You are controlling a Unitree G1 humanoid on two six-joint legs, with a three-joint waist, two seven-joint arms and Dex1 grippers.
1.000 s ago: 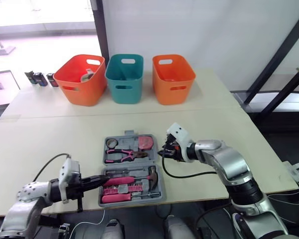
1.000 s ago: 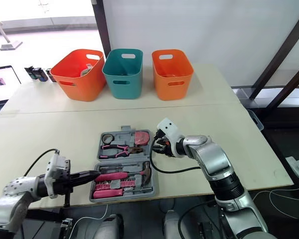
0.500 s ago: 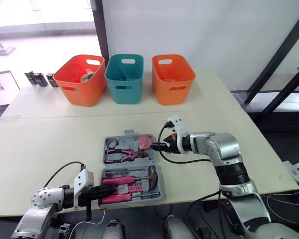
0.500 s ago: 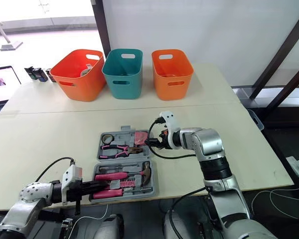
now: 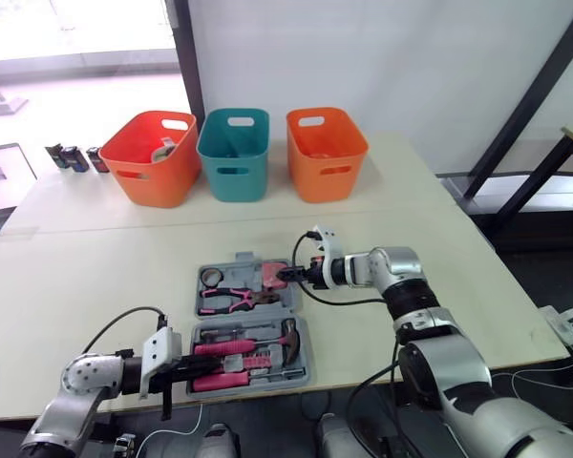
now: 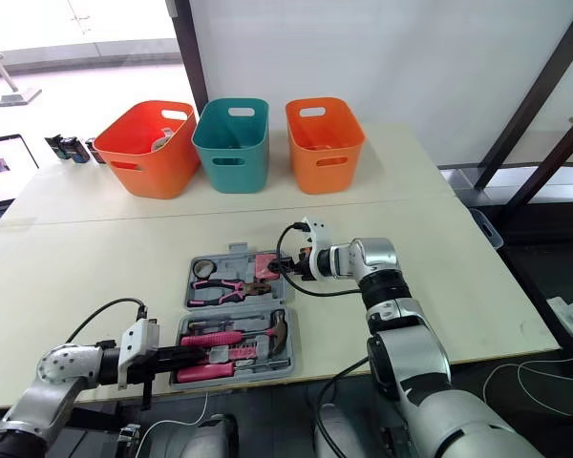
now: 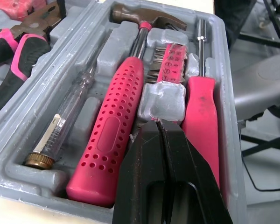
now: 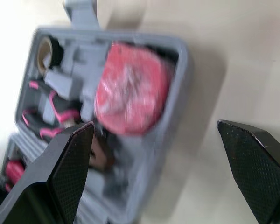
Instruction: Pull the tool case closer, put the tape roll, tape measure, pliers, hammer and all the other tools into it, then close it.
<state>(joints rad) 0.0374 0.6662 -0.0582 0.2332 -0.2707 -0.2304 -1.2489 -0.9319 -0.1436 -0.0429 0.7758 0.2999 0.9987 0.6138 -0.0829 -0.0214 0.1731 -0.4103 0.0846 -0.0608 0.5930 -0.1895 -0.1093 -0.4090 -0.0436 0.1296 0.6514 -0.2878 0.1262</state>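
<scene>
The grey tool case [image 5: 304, 368] lies open near the table's front edge. Its far half holds the tape roll [image 5: 210, 277], the pink-handled pliers [image 5: 231, 298] and the pink tape measure [image 8: 130, 88]. In the near half lie the hammer [image 7: 115, 126], a pink screwdriver [image 7: 201, 116] and a tester screwdriver [image 7: 60, 126]. My left gripper [image 7: 159, 123] is shut and empty, its tip low over the bit holder beside the hammer's handle. My right gripper [image 5: 288, 275] is open at the case's far right corner, its fingers either side of the tape measure, apart from it.
Three bins stand along the back: orange [image 5: 151, 155], teal [image 5: 232, 151], orange [image 5: 327, 151]. Small dark items [image 5: 72, 156] and a laptop [image 5: 0, 176] are at the far left. A black cable [image 5: 349, 303] loops on the table right of the case.
My right gripper has moved left to the case's far right corner by the tape measure. My left gripper has moved down over the near half. The view has shifted slightly.
</scene>
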